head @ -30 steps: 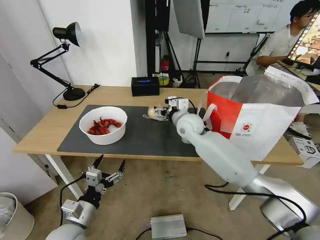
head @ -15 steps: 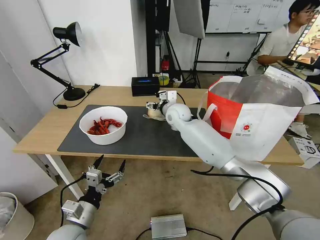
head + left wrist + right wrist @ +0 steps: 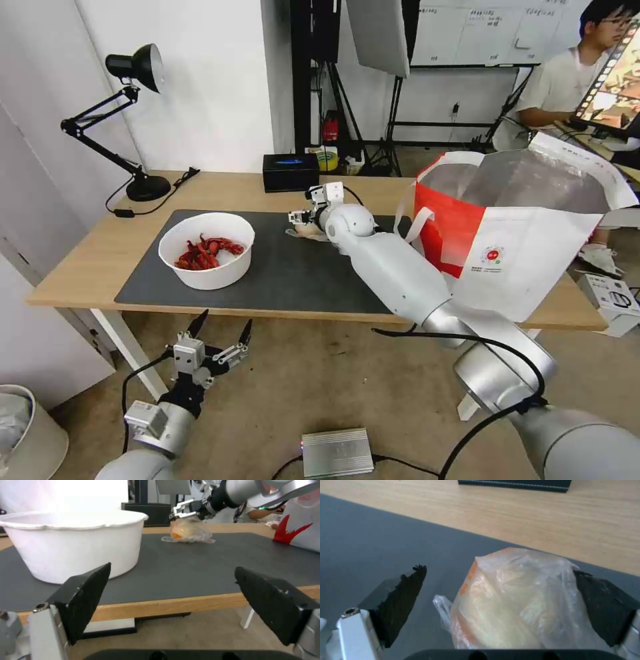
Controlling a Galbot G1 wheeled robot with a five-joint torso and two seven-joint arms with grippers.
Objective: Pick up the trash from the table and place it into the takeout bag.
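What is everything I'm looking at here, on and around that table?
Table: one, light wood, white legs.
Mat: one, dark grey, on the table.
Bowl: one, white, red shells inside, on the mat's left part.
Clear bag: one, beige lump inside, on the mat's far edge.
Takeout bag: one, white and red, foil-lined, open, at the table's right end.
Black box: one, at the table's far edge.
Desk lamp: one, black, far left corner.
Left gripper: open, low in front of the table.
Right gripper: open, fingers either side of the clear bag.
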